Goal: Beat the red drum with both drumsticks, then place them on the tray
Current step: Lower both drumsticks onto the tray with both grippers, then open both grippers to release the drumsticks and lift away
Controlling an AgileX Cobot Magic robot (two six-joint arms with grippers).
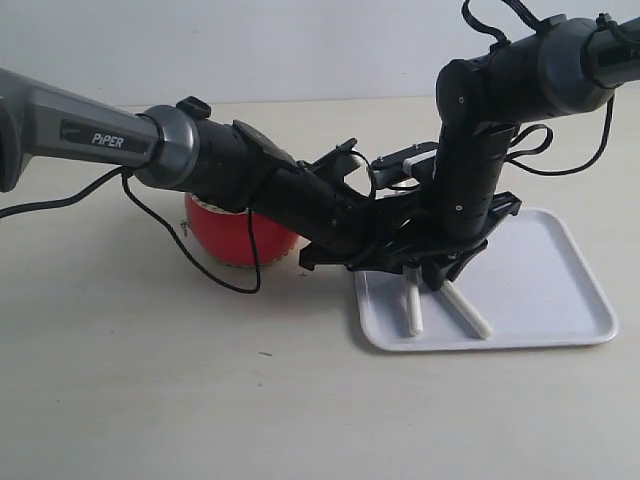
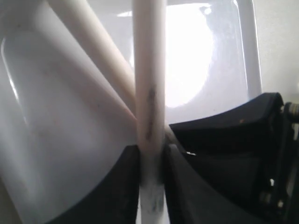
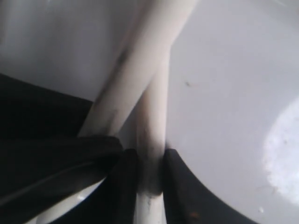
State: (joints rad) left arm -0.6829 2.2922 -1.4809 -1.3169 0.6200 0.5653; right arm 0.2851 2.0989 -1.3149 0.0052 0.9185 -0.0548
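The red drum [image 1: 215,238] stands on the table, half hidden behind my left arm. To its right lies the white tray [image 1: 545,290]. Both grippers hang low over the tray's left part, close together. My left gripper [image 1: 407,268] [image 2: 151,163] is shut on one pale drumstick [image 1: 412,312] [image 2: 149,88]. My right gripper [image 1: 446,280] [image 3: 149,170] is shut on the other drumstick [image 1: 469,312] [image 3: 152,126]. Both sticks slant down, and their free ends reach the tray floor. In each wrist view the other stick crosses close beside the held one.
The left arm stretches from the left edge across the drum's front to the tray. The right arm comes down from the upper right. Black cables hang off both arms. Bare tray floor [image 1: 560,260] lies right of the sticks, and pale tabletop [image 1: 200,390] lies in front.
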